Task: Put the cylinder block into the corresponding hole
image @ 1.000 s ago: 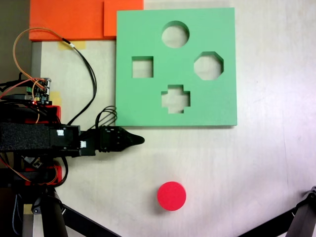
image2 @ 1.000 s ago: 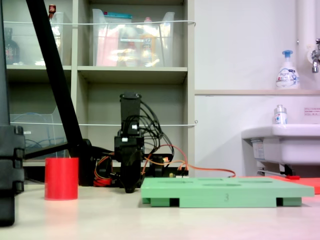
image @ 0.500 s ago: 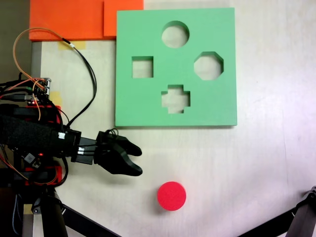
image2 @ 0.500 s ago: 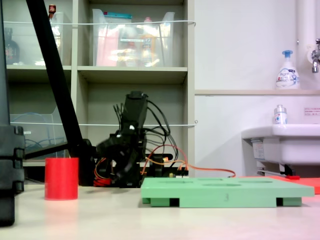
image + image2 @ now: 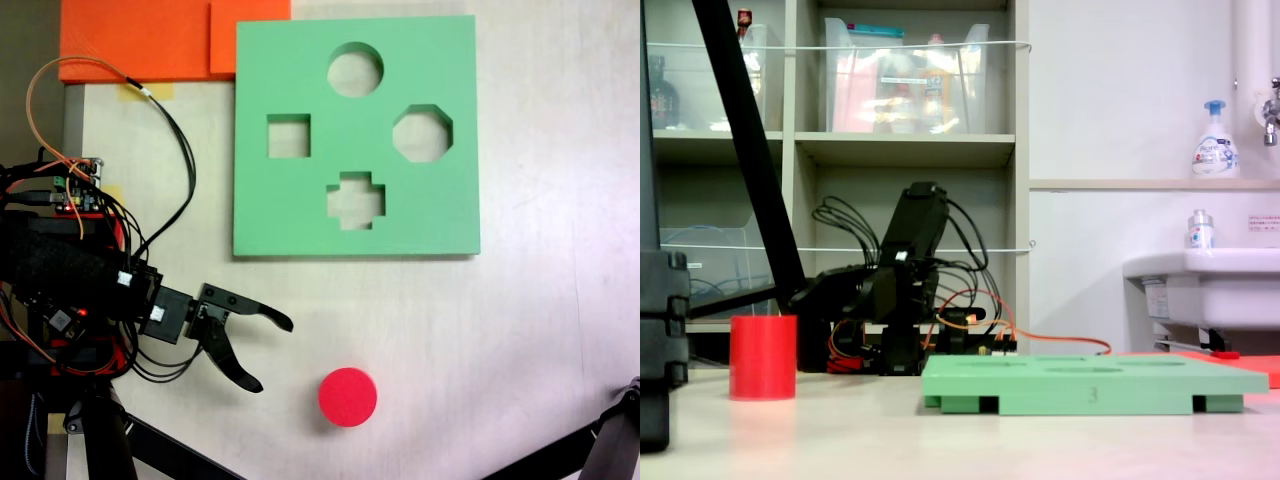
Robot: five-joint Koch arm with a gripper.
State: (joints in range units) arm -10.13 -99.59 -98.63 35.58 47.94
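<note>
The cylinder block (image 5: 347,397) is a short red foam cylinder standing upright on the pale table, toward the bottom of a fixed view; it also stands at the left in the side-on fixed view (image 5: 763,357). The green foam board (image 5: 300,215) lies flat above it, and its circular hole (image 5: 355,70) is near the board's far edge. My gripper (image 5: 272,356) is part open, its two black fingers spread, a short way left of the cylinder and apart from it. My arm (image 5: 895,290) leans low toward the cylinder.
The board also has an octagonal (image 5: 422,132), a square (image 5: 288,136) and a cross (image 5: 355,200) cut-out. Orange foam sheets (image 5: 150,40) lie at the top left. Black tripod legs (image 5: 110,440) cross the bottom corners. Loose wires (image 5: 185,150) loop beside my arm's base.
My arm has swung from beside the board's lower edge toward the cylinder. The gripper is still part open. Cylinder and board have not moved.
</note>
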